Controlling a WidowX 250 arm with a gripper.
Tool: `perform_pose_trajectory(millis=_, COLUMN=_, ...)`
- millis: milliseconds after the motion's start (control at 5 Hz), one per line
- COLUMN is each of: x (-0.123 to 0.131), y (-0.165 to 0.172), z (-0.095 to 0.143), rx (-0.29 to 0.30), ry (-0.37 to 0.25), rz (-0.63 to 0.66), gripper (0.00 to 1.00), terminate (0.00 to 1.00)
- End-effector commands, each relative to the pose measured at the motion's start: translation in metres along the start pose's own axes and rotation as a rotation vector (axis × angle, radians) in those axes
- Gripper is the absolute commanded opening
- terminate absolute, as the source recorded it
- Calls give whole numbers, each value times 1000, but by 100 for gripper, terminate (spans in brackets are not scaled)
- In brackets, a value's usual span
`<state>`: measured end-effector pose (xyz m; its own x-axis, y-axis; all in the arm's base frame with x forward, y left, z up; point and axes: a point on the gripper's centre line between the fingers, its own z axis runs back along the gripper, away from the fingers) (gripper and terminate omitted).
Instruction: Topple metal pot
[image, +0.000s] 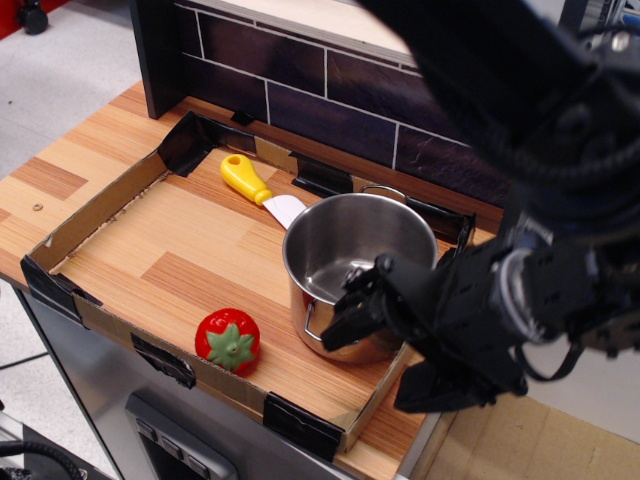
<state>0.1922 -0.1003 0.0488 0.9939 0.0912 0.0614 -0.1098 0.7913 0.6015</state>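
The metal pot (340, 235) stands upright and empty at the right end of a shallow cardboard tray (92, 212). It is shiny steel with a wire loop handle at the far rim. My black gripper (345, 310) is at the pot's near rim, over its front handle and partly hiding the front wall. Its two fingers look spread apart with nothing between them. The bulky black arm fills the right side of the view.
A red toy strawberry (228, 340) lies near the tray's front edge, left of the pot. A toy knife with a yellow handle (243, 178) lies behind the pot. A dark tiled back wall (330, 95) rises just behind the tray.
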Motion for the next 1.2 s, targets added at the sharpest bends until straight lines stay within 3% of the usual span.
perform_pose_trajectory(millis=0, x=3, y=26, z=-24, rx=64, ry=-20, rz=62, gripper=100, terminate=0)
perform_pose_trajectory(millis=800, x=19, y=30, z=-34, rx=70, ry=1, rz=84, gripper=100, terminate=0)
perform_pose_trajectory(millis=1000, x=16, y=32, z=-35, rx=56, ry=6, rz=103, gripper=0, terminate=0)
